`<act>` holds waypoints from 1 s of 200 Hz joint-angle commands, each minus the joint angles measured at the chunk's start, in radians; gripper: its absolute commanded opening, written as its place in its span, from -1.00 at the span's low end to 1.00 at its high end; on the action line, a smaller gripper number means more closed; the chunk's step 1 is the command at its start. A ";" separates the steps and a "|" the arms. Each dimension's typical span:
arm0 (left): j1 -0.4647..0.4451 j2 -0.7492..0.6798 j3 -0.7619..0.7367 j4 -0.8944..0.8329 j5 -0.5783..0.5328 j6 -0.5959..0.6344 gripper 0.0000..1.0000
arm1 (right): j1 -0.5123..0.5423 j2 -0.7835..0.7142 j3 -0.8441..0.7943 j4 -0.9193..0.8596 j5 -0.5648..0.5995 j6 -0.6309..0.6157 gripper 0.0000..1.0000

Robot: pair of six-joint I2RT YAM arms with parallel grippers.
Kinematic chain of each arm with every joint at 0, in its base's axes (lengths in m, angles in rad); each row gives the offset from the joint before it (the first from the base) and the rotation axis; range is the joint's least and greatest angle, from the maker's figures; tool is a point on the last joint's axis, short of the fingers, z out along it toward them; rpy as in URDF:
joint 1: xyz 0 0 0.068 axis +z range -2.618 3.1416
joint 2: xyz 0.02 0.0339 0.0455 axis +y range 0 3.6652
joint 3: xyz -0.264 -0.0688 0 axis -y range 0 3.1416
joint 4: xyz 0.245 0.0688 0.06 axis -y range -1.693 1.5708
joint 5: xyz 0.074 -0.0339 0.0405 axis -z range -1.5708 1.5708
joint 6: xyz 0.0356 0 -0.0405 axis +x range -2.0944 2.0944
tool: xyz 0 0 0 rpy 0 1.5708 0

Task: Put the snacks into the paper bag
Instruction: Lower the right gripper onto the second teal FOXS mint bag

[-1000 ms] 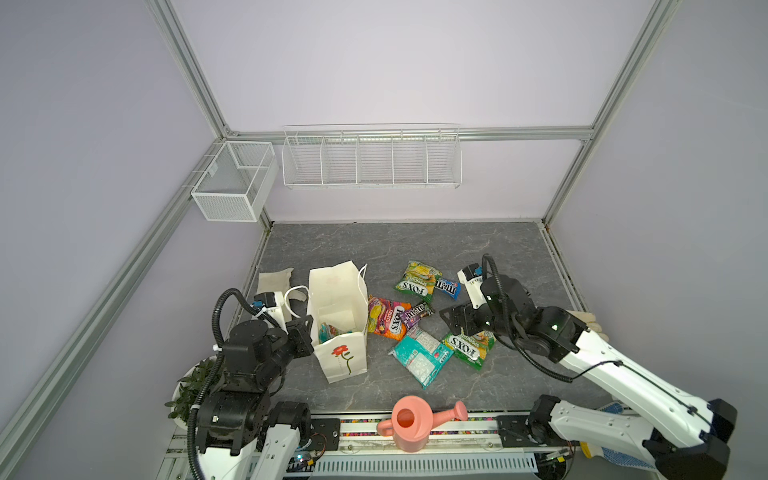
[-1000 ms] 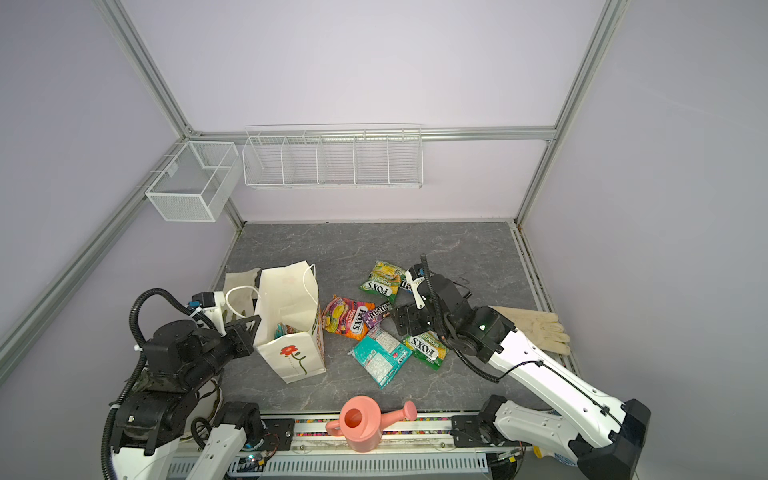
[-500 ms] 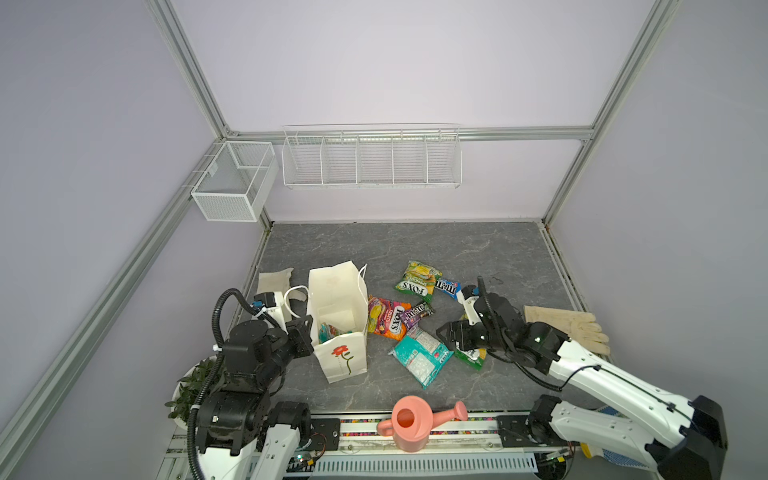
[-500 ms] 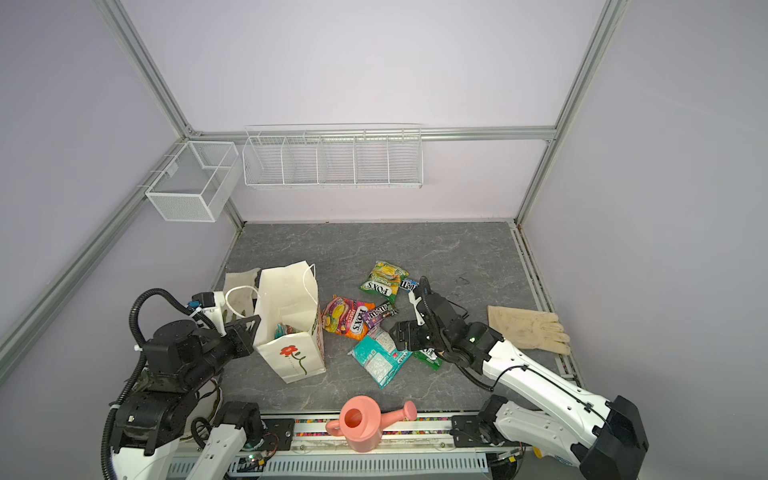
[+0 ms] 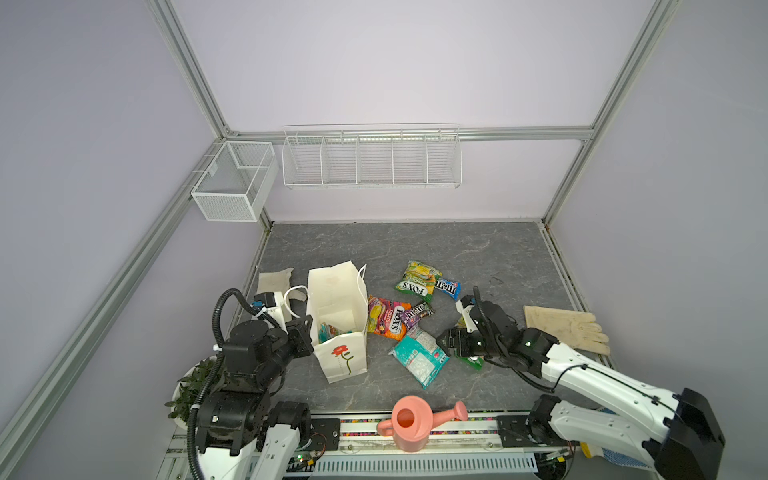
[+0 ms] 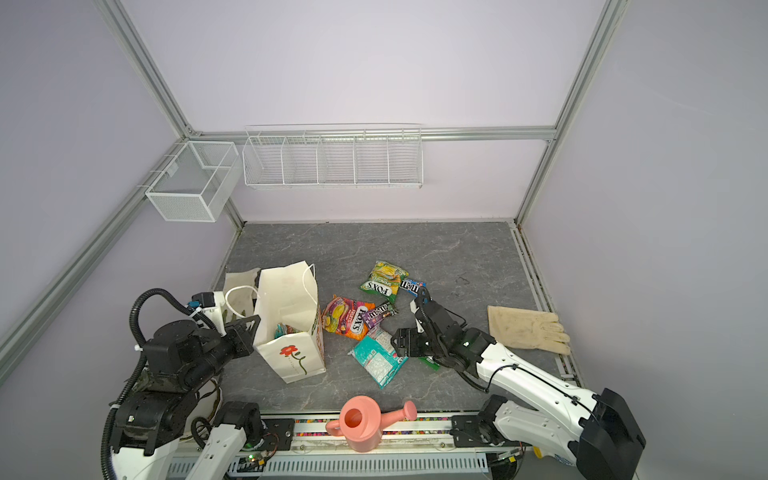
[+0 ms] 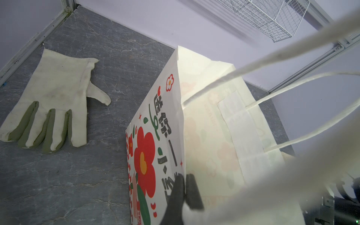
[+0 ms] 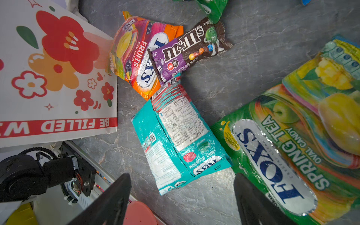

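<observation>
The cream paper bag (image 5: 336, 316) stands upright at the left, and my left gripper (image 7: 184, 182) is shut on its rim edge. A teal pack (image 5: 328, 332) shows inside it. Several snacks lie on the table: an orange-purple FOX'S bag (image 5: 384, 318), a purple M&M's pack (image 5: 417, 312), a teal-white pack (image 8: 175, 136), a green-yellow FOX'S bag (image 5: 417, 280) and a blue M&M's pack (image 5: 448, 287). My right gripper (image 8: 182, 175) hangs open and low over the table. The teal-white pack's end lies between its fingers, and another green-yellow FOX'S bag (image 8: 292, 155) lies against one finger.
A pink watering can (image 5: 411, 424) stands at the front edge. One beige glove (image 5: 565, 328) lies right of my right arm, and another (image 7: 52, 99) lies left of the bag. A potted plant (image 5: 195, 382) sits front left. Wire baskets (image 5: 370, 158) hang on the back wall.
My right gripper has dropped and moved toward the front, from above the green-yellow FOX'S bag to beside the teal-white pack. The left gripper and the bag have stayed put.
</observation>
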 commanded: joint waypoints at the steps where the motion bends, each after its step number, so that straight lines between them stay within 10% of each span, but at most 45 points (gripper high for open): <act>1: -0.005 -0.010 -0.008 -0.004 -0.008 0.002 -1.00 | -0.010 0.011 -0.029 0.040 -0.011 0.038 0.71; 200: -0.014 -0.016 -0.007 -0.005 -0.019 -0.001 -1.00 | -0.101 0.197 -0.134 0.252 -0.140 0.081 0.65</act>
